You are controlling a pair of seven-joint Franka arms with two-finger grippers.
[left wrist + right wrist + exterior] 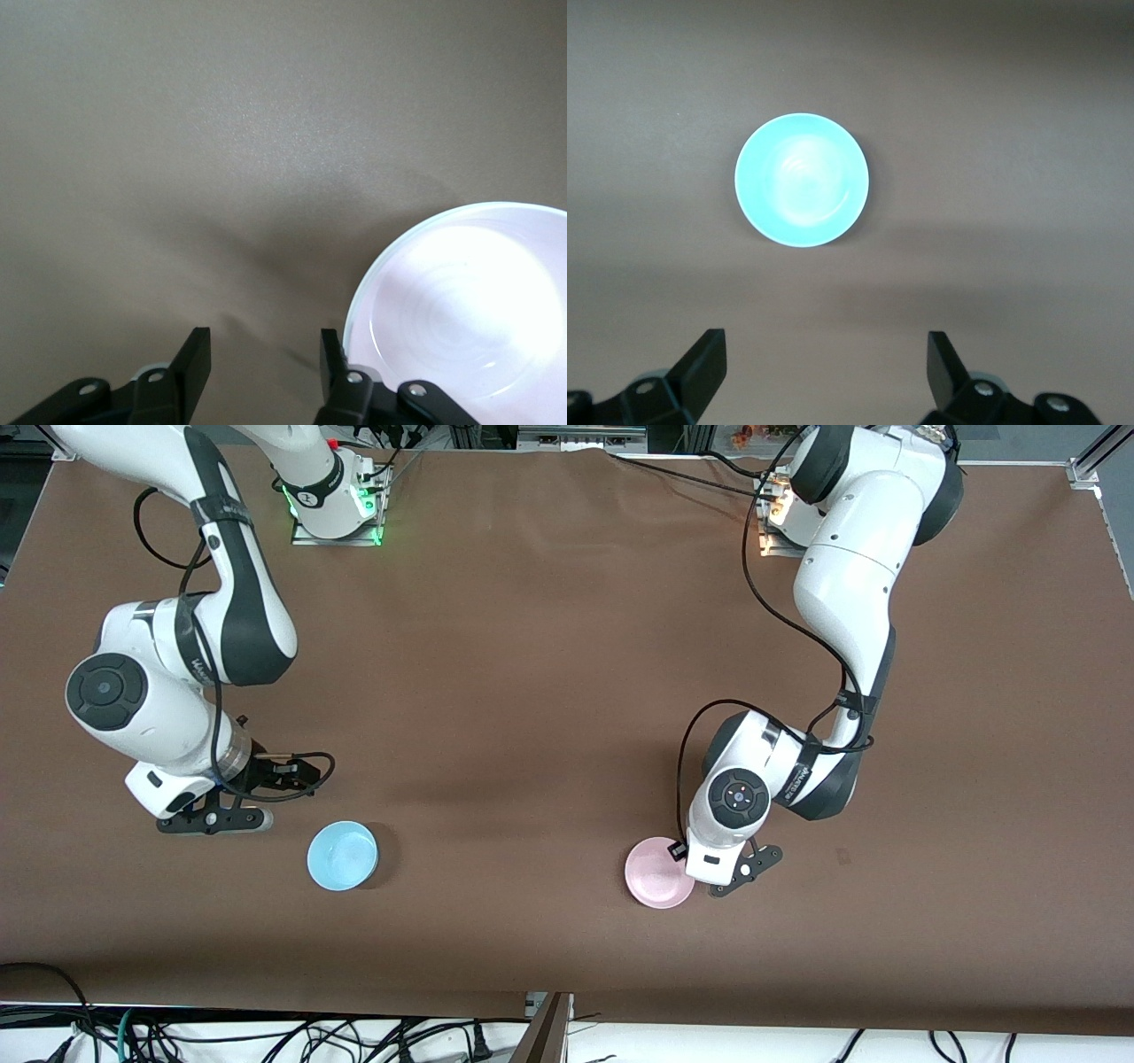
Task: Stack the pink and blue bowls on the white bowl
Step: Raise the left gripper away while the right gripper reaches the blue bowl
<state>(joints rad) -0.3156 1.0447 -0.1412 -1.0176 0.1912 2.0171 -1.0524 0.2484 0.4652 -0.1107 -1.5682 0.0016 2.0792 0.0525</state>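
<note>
Brown table (549, 691), left fingers (197, 354) part-open beside pink bowl (658, 873), right fingers (704, 359) wide, empty, near blue bowl (342, 855)

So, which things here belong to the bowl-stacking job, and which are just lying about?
Part of the job:
- pink bowl, toward the left arm's end of the table
- blue bowl, toward the right arm's end
- left gripper, open beside the pink bowl's rim, holding nothing
- right gripper, open beside the blue bowl

Just lying about:
- nothing else on the brown table; no white bowl shows
</note>
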